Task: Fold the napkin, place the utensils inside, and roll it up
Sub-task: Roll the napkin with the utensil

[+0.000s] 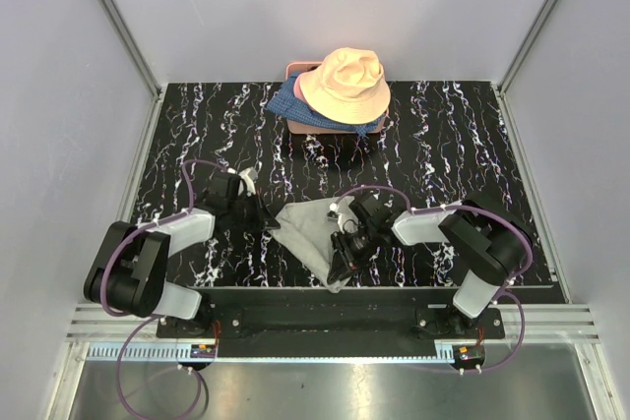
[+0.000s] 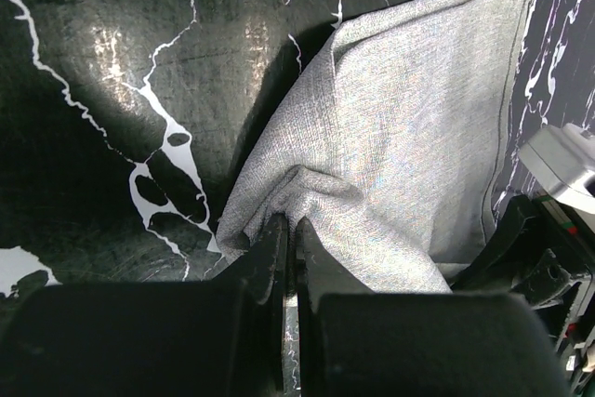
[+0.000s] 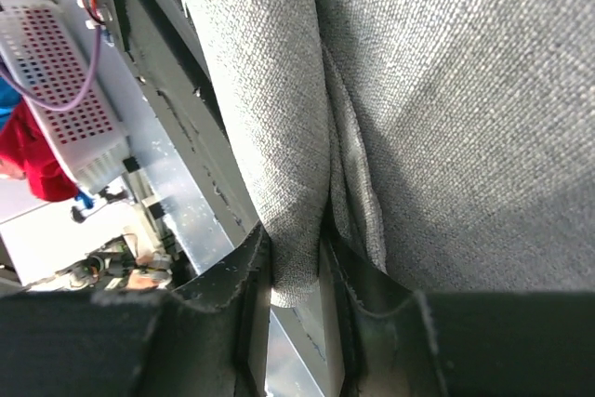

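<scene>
I have the napkin (image 1: 307, 231) pinched from both sides. It lies bunched into a rough triangle on the black marbled table (image 1: 472, 145), between my two arms. Its near tip reaches the table's front edge.

My left gripper (image 1: 268, 227) sits at the napkin's left corner. In the left wrist view, that gripper (image 2: 290, 231) has its jaws drawn almost together, with a small raised fold of the napkin (image 2: 409, 146) nipped between the tips. The rest of the cloth spreads away from it, with a stitched hem running along its far side. Beyond the cloth, at the right of that view, part of my right arm (image 2: 558, 166) crowds in close to the napkin.

My right gripper (image 1: 343, 261) is at the napkin's right side, near the front tip. The right wrist view shows that gripper (image 3: 296, 262) narrowed onto a thick hanging pleat of the napkin (image 3: 446, 90), and the cloth fills most of that view. To the left of the pleat I can see the metal rail (image 3: 177, 127) at the front of the table, a white perforated block (image 3: 65, 90) and a purple cable (image 3: 70, 104).

Well behind the napkin, at the far edge of the table, a peach hat (image 1: 345, 84) sits on a blue patterned cloth (image 1: 285, 101). Both are well apart from my grippers.
</scene>
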`<state>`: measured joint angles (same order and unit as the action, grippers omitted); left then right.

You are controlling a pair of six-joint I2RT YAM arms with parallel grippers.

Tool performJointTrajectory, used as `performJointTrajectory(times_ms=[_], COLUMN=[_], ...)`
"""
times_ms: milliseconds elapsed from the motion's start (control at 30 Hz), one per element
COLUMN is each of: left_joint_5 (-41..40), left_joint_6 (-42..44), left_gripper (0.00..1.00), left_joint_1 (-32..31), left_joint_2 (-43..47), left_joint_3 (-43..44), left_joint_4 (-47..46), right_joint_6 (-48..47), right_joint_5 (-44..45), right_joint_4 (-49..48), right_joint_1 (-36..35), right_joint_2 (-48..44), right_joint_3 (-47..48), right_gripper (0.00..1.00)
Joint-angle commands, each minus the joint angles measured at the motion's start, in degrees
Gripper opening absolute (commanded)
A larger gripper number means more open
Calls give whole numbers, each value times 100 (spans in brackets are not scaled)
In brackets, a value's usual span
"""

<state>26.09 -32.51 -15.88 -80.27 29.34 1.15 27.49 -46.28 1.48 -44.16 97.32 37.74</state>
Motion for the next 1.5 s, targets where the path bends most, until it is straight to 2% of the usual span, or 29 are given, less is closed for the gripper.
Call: performJointTrajectory(times_ms=[0, 67, 167, 233, 300, 467, 567, 667, 767, 867, 1200, 1467], left_joint_5=[-315, -289, -245, -236, -209, -174, -165, -156, -148, -148, -113, -86], left_joint_6=[254, 254, 245, 254, 254, 245, 254, 254, 245, 245, 237, 228], left_gripper=[0, 0, 0, 0, 0, 0, 0, 0, 0, 0, 0, 0], left_joint_1=[41, 41, 41, 41, 41, 41, 32, 41, 41, 32, 41, 41], left_joint_2=[-226, -243, -279, -279, -305, -349, -340, -340, -331, -349, -402, -323], left_joint_3=[72, 98, 124, 142, 177, 212, 212, 203, 212, 212, 247, 230], left_joint_4=[17, 8, 8, 17, 35, 35, 35, 35, 35, 26, 17, -44], right_joint_6=[134, 169, 91, -137, -374, -788, -1130, -1386, -1597, -1790, -1966, -1800], right_joint_5=[-12, -39, 49, 303, 566, 1164, 2050, 3419, 4194, 4556, 4716, 4646], right_joint_4=[-7, 2, 404, 1019, 1580, 2348, 2559, 2568, 2533, 2498, 2305, 2269], right_joint_1=[30, 30, 30, 39, 30, -92, -504, -953, -1261, -1472, -1762, -1833], right_joint_2=[139, 16, -318, -573, -774, -873, -697, -364, 119, 453, 912, 1219], right_joint_3=[-197, -161, 75, 444, 864, 1823, 2439, 2914, 3397, 3635, 3644, 3460], right_gripper=[31, 35, 50, 62, 66, 66, 69, 70, 72, 72, 68, 61])
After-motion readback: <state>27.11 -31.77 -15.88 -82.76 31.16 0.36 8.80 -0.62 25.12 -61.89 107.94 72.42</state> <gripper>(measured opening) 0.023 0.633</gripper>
